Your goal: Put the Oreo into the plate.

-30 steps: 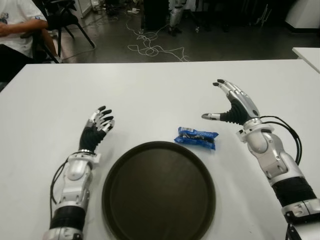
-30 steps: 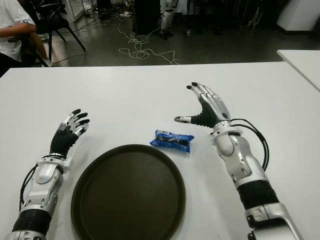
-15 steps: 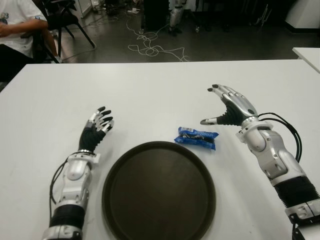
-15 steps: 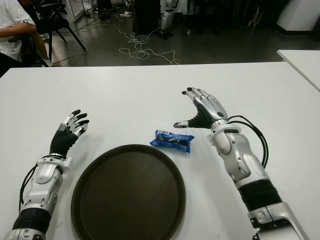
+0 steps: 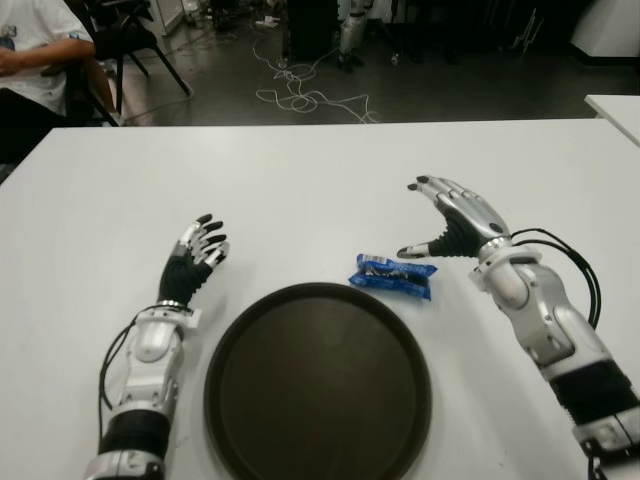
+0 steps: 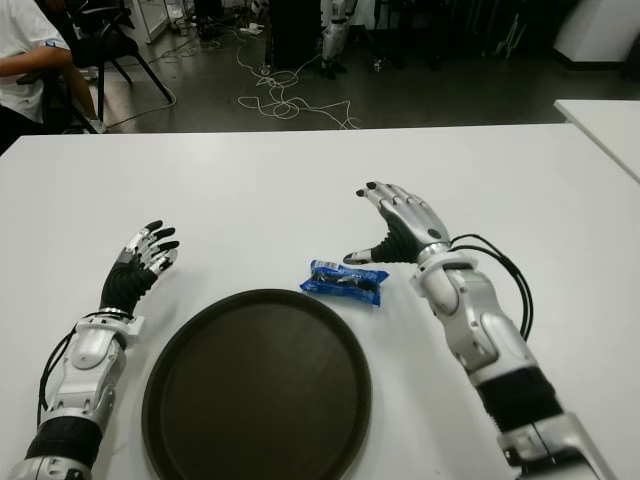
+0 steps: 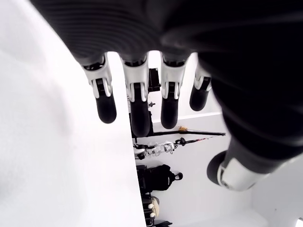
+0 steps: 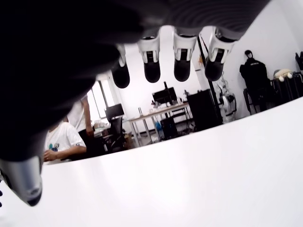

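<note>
Both hands open and empty: right hand point(image 5: 452, 222) reaching mid-frame beside the Oreo pack point(image 5: 393, 275), grab comes next, then the plate point(image 5: 318, 385); left hand point(image 5: 195, 258) idles left of it.

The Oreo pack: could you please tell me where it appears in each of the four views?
Left eye view: Oreo pack on the table, just beyond the plate's far right rim, beside the right hand's thumb.
Right eye view: same spot, nearer picture centre.
Left wrist view: not in it.
Right wrist view: not in it.
Shared landmark: the plate.
</note>
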`<state>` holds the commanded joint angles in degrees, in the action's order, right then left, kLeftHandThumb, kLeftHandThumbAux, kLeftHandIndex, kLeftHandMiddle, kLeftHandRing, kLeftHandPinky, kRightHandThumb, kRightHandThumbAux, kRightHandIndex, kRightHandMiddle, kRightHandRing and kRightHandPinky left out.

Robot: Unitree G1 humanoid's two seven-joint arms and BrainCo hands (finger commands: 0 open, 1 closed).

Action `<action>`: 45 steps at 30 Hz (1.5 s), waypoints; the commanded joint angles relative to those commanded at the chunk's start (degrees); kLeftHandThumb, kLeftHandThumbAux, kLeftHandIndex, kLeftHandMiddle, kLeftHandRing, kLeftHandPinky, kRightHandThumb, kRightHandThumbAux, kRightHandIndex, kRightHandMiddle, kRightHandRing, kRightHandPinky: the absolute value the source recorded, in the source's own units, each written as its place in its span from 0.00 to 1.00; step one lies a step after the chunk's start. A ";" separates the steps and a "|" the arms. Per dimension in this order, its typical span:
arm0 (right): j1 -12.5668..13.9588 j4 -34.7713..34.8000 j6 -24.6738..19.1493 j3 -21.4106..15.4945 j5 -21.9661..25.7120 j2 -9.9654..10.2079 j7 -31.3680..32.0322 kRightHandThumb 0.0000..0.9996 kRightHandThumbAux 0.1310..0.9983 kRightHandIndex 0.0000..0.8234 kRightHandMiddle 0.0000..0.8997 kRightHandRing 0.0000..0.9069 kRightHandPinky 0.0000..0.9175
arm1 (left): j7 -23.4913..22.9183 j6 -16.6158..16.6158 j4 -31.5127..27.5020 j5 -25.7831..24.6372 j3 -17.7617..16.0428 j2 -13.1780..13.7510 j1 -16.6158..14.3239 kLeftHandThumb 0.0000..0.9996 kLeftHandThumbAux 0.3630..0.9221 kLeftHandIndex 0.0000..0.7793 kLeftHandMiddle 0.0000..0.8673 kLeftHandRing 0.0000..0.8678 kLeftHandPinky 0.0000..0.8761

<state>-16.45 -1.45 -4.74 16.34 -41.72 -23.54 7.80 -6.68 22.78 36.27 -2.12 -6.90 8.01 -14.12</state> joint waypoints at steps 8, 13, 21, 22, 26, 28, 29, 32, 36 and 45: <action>1.96 5.19 -1.82 0.35 -1.49 -0.71 2.66 0.00 0.52 0.00 0.00 0.00 0.01 | 0.34 2.70 2.81 1.04 -0.06 0.51 -1.29 0.11 0.49 0.10 0.21 0.21 0.18; 2.54 6.34 -1.31 0.59 -2.14 -0.85 2.59 0.00 0.51 0.00 0.00 0.00 0.02 | 0.34 4.05 4.08 1.22 -0.18 0.60 -2.00 0.11 0.51 0.09 0.21 0.20 0.16; 4.08 7.91 0.52 0.23 -1.74 -0.75 0.58 0.00 0.51 0.00 0.00 0.00 0.04 | 0.12 5.62 5.82 1.51 -0.11 1.02 -2.82 0.11 0.49 0.10 0.21 0.21 0.17; 4.28 8.03 0.94 0.15 -1.47 -0.72 0.32 0.00 0.51 0.00 0.00 0.00 0.04 | 0.01 5.67 5.91 1.49 -0.09 1.08 -2.88 0.11 0.49 0.10 0.21 0.21 0.17; 4.77 8.70 1.70 -0.08 -0.85 -0.74 0.54 0.00 0.49 0.00 0.00 0.00 0.04 | -0.28 5.69 6.13 1.33 -0.02 1.24 -3.08 0.11 0.50 0.11 0.22 0.21 0.17; 4.88 8.97 1.74 -0.16 -0.85 -0.68 0.74 0.00 0.49 0.00 0.00 0.00 0.04 | -0.32 5.60 6.20 1.33 0.05 1.34 -3.17 0.11 0.51 0.11 0.23 0.21 0.17; 4.90 9.04 1.76 -0.19 -0.85 -0.66 0.80 0.00 0.49 0.00 0.00 0.00 0.04 | -0.33 5.58 6.23 1.32 0.07 1.37 -3.20 0.11 0.51 0.12 0.23 0.22 0.17; 5.14 9.70 1.65 -0.23 -0.74 -0.70 1.38 0.00 0.49 0.00 0.00 0.00 0.04 | -0.25 5.55 6.21 1.36 0.16 1.39 -3.30 0.10 0.50 0.12 0.23 0.22 0.17; 5.31 10.73 0.79 0.23 -1.02 -0.47 2.71 0.00 0.50 0.00 0.00 0.00 0.04 | 0.09 5.88 6.06 1.53 0.26 1.36 -3.23 0.09 0.48 0.12 0.23 0.21 0.16; 4.81 9.55 1.40 0.95 -0.95 -0.19 2.93 0.00 0.54 0.00 0.00 0.00 0.03 | 1.05 6.62 6.55 2.15 0.42 1.47 -3.28 0.11 0.48 0.11 0.23 0.22 0.17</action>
<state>-11.64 8.10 -3.34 17.29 -42.67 -23.73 10.73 -5.63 29.40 42.82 0.03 -6.48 9.48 -17.40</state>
